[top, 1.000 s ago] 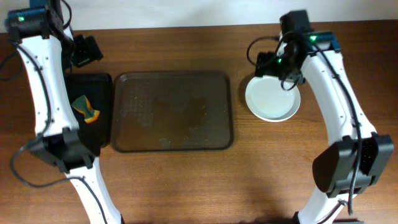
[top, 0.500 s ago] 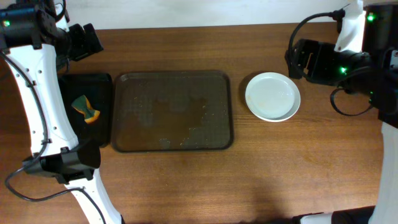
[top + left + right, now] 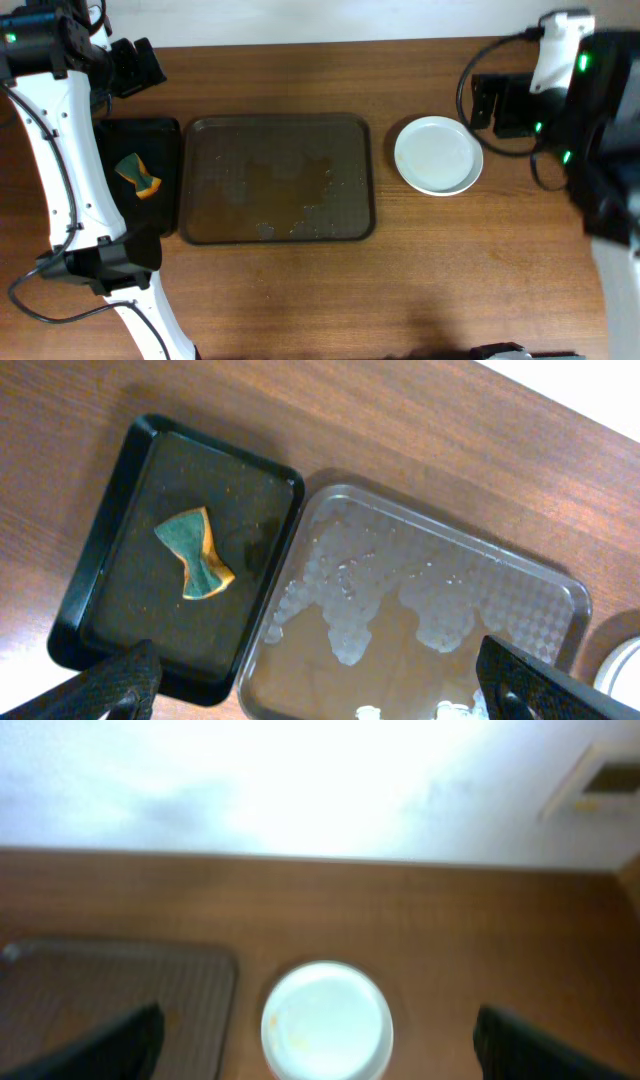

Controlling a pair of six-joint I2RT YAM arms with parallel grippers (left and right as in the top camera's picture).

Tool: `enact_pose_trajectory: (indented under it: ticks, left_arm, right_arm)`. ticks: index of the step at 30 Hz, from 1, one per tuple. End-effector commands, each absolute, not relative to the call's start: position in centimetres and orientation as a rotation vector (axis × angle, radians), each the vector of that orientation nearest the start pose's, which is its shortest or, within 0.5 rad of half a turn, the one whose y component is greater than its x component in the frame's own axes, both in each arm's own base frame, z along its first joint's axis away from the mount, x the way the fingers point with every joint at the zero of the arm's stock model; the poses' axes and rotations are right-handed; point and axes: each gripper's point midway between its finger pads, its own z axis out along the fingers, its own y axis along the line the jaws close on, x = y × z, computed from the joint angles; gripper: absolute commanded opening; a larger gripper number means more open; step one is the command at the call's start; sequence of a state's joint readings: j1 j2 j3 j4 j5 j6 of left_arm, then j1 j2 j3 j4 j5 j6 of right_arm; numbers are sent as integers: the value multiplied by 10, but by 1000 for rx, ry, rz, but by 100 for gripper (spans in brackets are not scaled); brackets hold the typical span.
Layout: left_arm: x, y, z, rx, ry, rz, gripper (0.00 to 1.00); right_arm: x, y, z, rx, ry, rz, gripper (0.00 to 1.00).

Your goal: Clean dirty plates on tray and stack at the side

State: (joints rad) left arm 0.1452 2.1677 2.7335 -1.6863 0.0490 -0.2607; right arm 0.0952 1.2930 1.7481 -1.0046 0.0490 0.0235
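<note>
Wooden table (image 3: pixel 300 290) with the brown tray (image 3: pixel 275 180) at centre and the white plates (image 3: pixel 438 155) stacked just to its right.
Wet patches streak the brown tray; the plates rest on bare table, apart from its rim. A narrower black tray (image 3: pixel 150 215) sits against its left edge, holding a green-and-orange sponge (image 3: pixel 137 172). Above, the left tool (image 3: pixel 325 685) and the right tool (image 3: pixel 325 1040) have their fingers spread wide, gripping nothing.

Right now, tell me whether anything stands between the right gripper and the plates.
Nothing visible does. The right gripper hangs open beside the plates, with only bare table between them. The tray lies beyond the plates, out of that path.
</note>
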Motion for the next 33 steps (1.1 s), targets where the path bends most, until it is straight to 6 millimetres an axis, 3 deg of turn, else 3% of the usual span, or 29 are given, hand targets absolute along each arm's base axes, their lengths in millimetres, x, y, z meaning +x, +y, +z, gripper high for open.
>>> enact_pose_trajectory:
  ticks: [1,8,12,19,25,33]
  left_arm:
    - [446,58,294,-511,2641,-106,99]
    - [446,58,294,-511,2641,-106,99]
    - [446,58,294,-511,2641,-106,99]
    - [446,58,294,-512,2642,-105,99]
    - [446,58,294,-511,2641,-106,99]
    - [446,58,294,-511,2641,-105,99]
  right_arm:
    - [336,12,368,-27,2057,-16,98]
    - [274,1,285,10,1776,26,98]
    - [249,1,247,7,1621,24,98]
    - [244,2,203,5,1505,24,98]
    - [246,1,156,8,1646,24,98]
    - [246,1,156,7,1647,24,98]
